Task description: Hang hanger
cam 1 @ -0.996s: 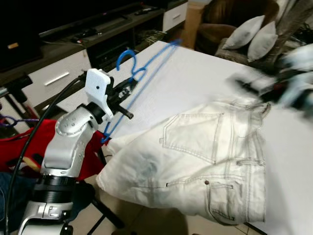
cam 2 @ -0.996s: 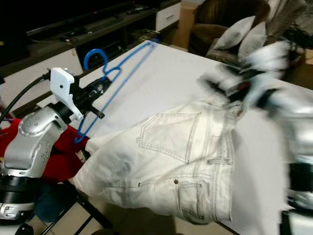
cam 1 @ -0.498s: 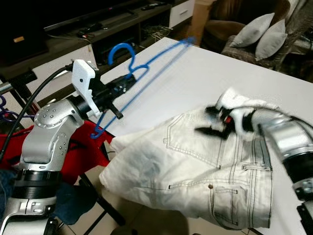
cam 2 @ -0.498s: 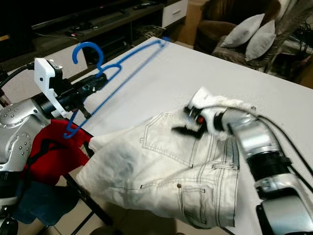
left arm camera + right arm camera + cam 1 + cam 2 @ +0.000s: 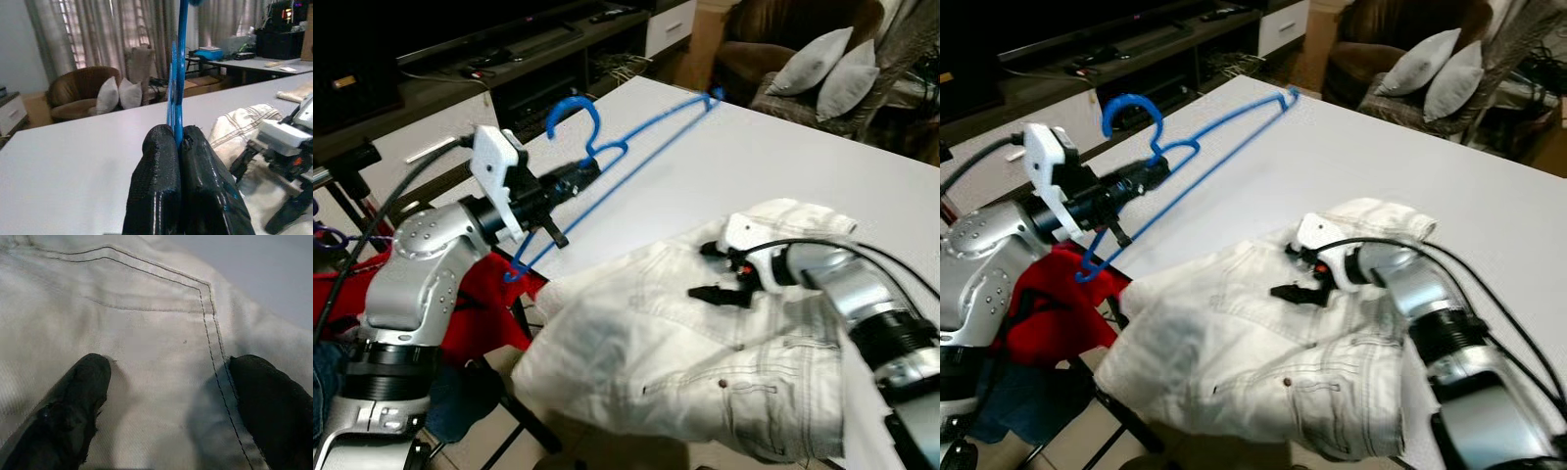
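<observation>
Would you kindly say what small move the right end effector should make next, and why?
Probably close on the jeans: the right end effector is open with its fingers pressed on the fabric, while the left end effector holds the hanger ready.

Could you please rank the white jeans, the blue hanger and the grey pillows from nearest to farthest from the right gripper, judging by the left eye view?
1. White jeans: directly under the right gripper, fingers spread over the fabric.
2. Blue hanger: to its left, clamped in the left gripper.
3. Grey pillows: far behind the table, on the armchair.
</observation>
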### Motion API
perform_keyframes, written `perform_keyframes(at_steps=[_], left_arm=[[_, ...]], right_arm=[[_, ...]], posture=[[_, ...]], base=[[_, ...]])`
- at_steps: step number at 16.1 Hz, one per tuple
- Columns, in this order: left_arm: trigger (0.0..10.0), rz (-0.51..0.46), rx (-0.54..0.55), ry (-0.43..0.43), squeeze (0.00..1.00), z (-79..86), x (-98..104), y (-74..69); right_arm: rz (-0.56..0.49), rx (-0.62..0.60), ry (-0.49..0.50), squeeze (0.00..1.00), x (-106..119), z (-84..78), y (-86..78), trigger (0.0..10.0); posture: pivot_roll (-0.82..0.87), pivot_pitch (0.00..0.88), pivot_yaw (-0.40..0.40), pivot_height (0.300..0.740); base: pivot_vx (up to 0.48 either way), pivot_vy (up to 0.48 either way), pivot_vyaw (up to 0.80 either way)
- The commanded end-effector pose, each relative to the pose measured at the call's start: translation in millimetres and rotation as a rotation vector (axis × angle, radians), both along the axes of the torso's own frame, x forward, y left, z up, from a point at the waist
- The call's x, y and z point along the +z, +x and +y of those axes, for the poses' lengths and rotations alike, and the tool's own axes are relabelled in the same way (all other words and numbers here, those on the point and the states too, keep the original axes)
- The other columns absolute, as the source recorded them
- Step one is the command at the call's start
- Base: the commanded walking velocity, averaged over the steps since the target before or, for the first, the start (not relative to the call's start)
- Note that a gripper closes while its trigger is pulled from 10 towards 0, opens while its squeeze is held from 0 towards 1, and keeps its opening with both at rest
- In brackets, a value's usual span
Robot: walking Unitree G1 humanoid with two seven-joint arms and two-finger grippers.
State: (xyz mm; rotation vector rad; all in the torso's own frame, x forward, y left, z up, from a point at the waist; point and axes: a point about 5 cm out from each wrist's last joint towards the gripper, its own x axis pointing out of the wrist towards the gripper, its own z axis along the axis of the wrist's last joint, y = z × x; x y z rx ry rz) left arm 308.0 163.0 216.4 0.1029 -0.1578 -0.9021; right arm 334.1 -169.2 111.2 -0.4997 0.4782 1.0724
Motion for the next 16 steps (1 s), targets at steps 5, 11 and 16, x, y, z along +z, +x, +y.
perform_keyframes(at_steps=[5, 11, 16], left_arm=[[10.0, -0.009, 0.032, 0.017, 0.0, -3.1, -1.4, 1.0], [10.0, 0.005, 0.148, 0.063, 0.0, -1.2, -11.7, 9.7], [10.0, 0.018, 0.115, 0.051, 0.0, -5.5, -10.4, 8.0]], right_arm=[[-0.088, -0.791, 0.094, 0.0, -11.3, -38.6, 31.1, 10.0], [-0.225, -1.296, -0.111, 0.0, -16.7, -143.1, -0.2, 10.0], [-0.362, -1.158, 0.143, 0.0, 21.3, -142.9, 13.7, 10.0]], posture=[[-0.04, 0.0, -0.002, 0.74], [-0.05, 0.0, 0.001, 0.74], [-0.05, 0.0, 0.012, 0.74]], base=[[0.0, 0.0, 0.0], [0.0, 0.0, 0.0], [0.0, 0.0, 0.0]])
